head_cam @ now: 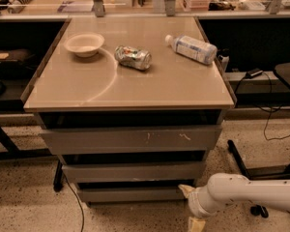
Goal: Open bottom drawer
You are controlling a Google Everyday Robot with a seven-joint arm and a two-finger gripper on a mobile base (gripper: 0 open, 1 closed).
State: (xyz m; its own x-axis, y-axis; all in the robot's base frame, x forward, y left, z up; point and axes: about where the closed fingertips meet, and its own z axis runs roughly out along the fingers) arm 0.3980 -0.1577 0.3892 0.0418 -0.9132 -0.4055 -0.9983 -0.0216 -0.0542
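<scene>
Drawer (130, 194), bottom of 3 under counter (135, 93), sits at 6 o'clock in view. Front looks shut, roughly flush w/ stack. Long axis runs 9–3, face points to 6, so pull goes straight to 6. Claw (191, 206) is low at 5 o'clock, just beside the front's right end. Claw's open. No handle, so I'd hook the top lip via the gap above and pull square, else it may bind.
</scene>
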